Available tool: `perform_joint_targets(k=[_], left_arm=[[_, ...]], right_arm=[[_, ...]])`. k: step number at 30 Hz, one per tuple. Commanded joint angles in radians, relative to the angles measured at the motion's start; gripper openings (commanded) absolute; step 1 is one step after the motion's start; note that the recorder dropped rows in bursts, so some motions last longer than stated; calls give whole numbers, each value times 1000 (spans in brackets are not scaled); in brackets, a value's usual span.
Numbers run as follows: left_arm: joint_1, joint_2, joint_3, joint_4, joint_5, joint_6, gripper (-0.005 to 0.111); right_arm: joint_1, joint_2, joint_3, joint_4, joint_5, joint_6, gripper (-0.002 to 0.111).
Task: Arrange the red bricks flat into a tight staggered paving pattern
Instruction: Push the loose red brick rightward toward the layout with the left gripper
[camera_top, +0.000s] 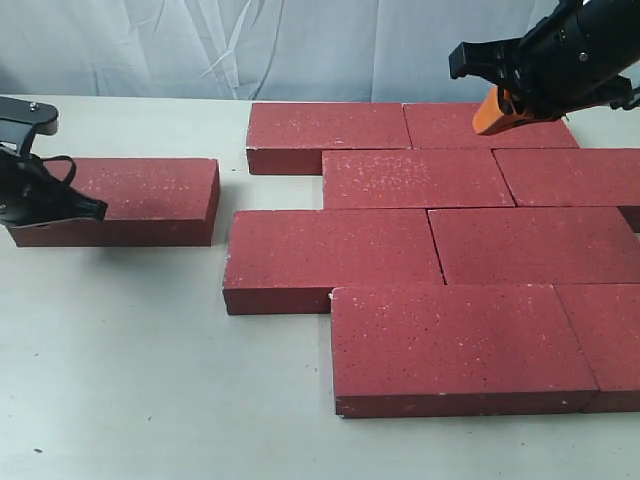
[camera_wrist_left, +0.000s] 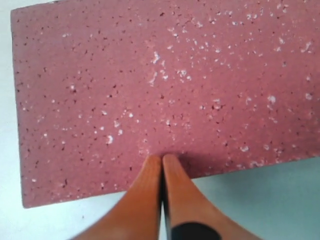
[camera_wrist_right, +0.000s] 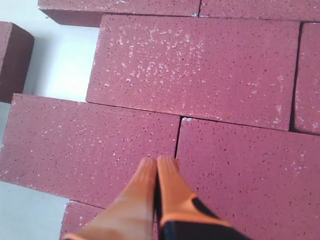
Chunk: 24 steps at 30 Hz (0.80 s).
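Front paved bricks (camera_top: 460, 345) look heavy, rigid and gritty. Stray brick (camera_top: 130, 190) suits edge-pushing. Left gripper (camera_wrist_left: 162, 159) and right gripper (camera_wrist_right: 156, 161) are pressed together, empty.

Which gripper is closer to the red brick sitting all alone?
Left. The left gripper sits at the edge of the lone dark red rectangular brick; the right gripper is far off, above the paved bricks.

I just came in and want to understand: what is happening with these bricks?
Two robot arms are laying a pavement. The laid bricks form staggered rows on the right. One loose brick lies apart on the left, with the shut left gripper at its edge. The shut right gripper hangs over the laid rows.
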Motion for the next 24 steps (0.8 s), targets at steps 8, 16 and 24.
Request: perform_joint_targets(k=[8,16,24], left_arm=[[4,52,-75,-39,35,3,0],[4,13,-162,-29,127,0,0],[4,23,-222,-68,97,-1,0]], right_arm=[[-7,1,2,1,-12,-5,-1],[-7,1,2,1,-12,-5,-1],[-7,1,2,1,-12,-5,-1]])
